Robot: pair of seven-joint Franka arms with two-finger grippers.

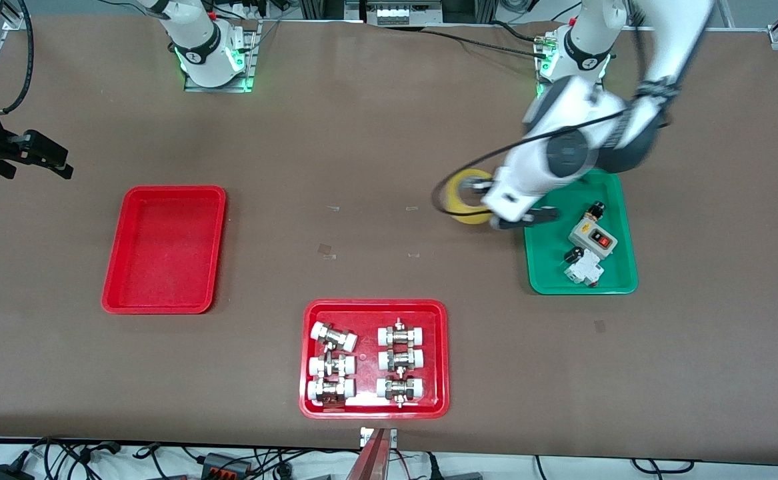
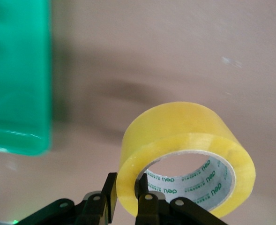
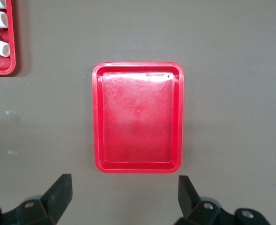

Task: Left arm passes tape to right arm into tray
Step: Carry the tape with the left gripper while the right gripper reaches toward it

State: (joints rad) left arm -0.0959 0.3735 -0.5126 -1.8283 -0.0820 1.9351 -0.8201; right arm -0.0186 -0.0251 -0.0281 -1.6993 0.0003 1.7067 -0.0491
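Observation:
The yellow tape (image 1: pixel 463 198) hangs in my left gripper (image 1: pixel 490 200), over the bare table just beside the green tray (image 1: pixel 549 267). In the left wrist view the gripper (image 2: pixel 126 193) is shut on the roll's wall, one finger inside the pale core and one outside the tape (image 2: pixel 189 133). The empty red tray (image 1: pixel 162 248) lies toward the right arm's end of the table. My right gripper (image 1: pixel 45 159) is up in the air beside that end, open and empty. In the right wrist view the gripper (image 3: pixel 123 193) looks down at the tray (image 3: pixel 138 117).
The green tray (image 2: pixel 16 79) holds a grey switch box with a red button (image 1: pixel 593 236) and a small white breaker (image 1: pixel 583 270). A red tray of white-capped metal fittings (image 1: pixel 374 408) lies nearest the front camera. It also shows in the right wrist view (image 3: pixel 6 70).

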